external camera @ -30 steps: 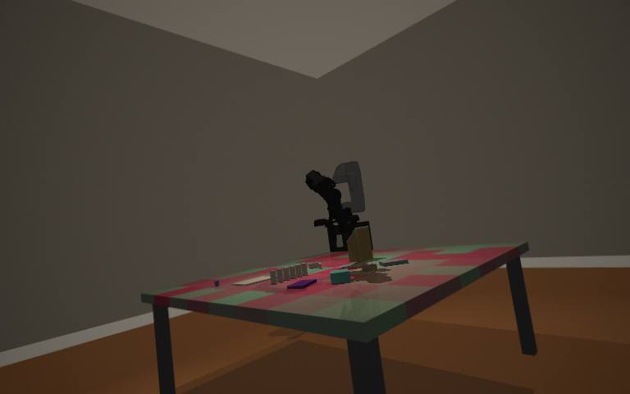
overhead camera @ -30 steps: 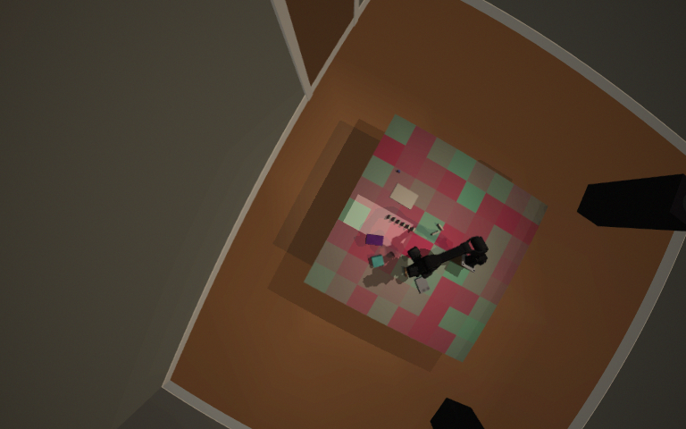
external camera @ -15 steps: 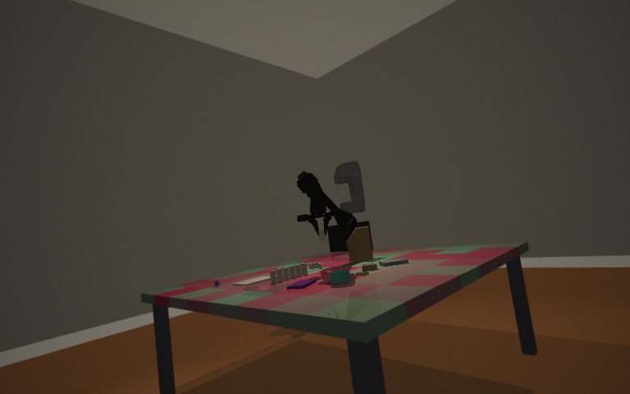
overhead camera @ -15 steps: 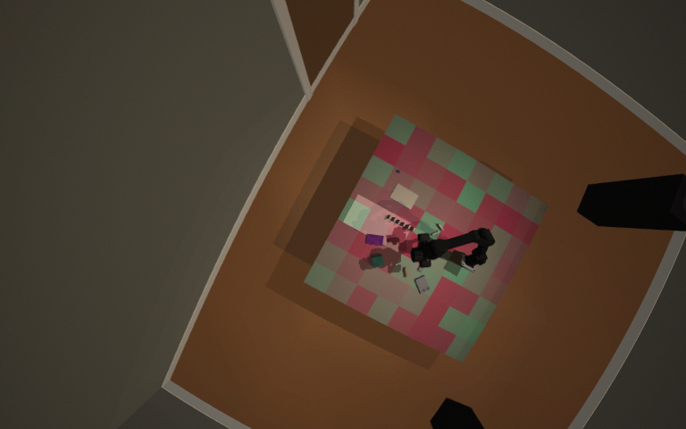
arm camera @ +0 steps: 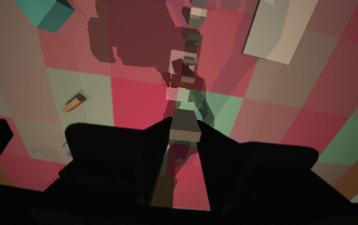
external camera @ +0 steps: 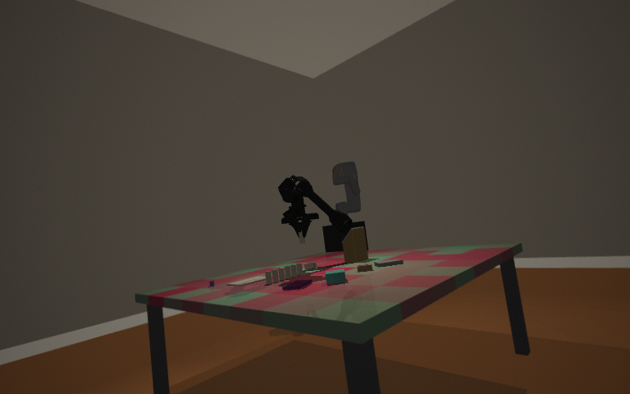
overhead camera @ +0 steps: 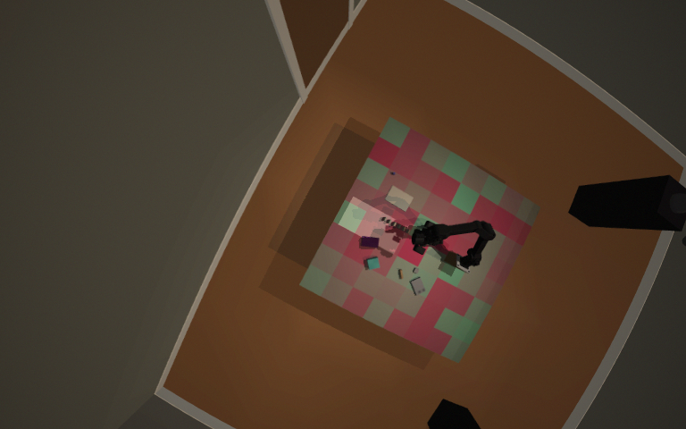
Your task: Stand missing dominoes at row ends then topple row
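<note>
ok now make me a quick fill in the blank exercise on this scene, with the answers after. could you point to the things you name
The gripper (external camera: 302, 238) (arm camera: 184, 122) holds a ____ above the table.
The block (overhead camera: 372, 263) (external camera: 335, 277) (arm camera: 50, 14) near the flat purple item (overhead camera: 369, 241) (external camera: 297, 284) is coloured ____.
The dominoes in the row (overhead camera: 393, 223) (external camera: 284, 272) are ____, not lying flat.
The table (overhead camera: 450, 318) (external camera: 362, 332) has a top patterned in coloured ____.

Missing words, in order: domino; teal; standing; squares

held: pale rectangular domino (arm camera: 186, 127), in the black gripper (arm camera: 184, 122)
beyond domino: row of small pale blocks (arm camera: 198, 15)
upper left of domino: teal box (arm camera: 50, 14)
</note>
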Controlling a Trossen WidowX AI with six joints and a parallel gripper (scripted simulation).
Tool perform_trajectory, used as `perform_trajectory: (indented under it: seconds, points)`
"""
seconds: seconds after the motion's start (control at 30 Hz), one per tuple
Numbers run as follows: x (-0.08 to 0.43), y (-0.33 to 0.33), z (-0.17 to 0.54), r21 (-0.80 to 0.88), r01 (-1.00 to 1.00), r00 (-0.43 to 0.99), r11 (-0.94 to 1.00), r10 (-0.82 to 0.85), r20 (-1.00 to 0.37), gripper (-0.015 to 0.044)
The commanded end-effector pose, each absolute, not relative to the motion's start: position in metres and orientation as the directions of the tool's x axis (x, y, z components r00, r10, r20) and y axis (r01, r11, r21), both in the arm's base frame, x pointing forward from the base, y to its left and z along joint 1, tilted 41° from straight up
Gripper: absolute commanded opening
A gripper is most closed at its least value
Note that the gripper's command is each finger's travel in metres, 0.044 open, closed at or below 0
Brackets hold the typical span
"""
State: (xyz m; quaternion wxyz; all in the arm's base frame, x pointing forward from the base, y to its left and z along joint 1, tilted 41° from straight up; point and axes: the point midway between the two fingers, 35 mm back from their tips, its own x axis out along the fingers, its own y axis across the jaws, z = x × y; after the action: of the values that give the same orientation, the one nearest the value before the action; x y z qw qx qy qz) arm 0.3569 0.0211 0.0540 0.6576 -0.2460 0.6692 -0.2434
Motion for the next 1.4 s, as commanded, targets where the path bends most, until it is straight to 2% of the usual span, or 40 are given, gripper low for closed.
perform_trajectory:
  seconds: [0.0, 0.67, 1.13, 1.37]
  points:
    - [0.357, 0.016, 0.054, -0.653, 0.013, -0.012, 0.757, -0.653, -0.757, 0.0107]
    - [0.354, -0.066, -0.038, -0.658, 0.015, -0.011, 0.753, -0.658, -0.753, 0.0107]
    - [0.354, -0.068, -0.041, -0.659, 0.013, -0.012, 0.752, -0.659, -0.752, 0.0107]
    - [0.354, -0.068, -0.041, -0.659, 0.013, -0.012, 0.752, -0.659, -0.752, 0.0291]
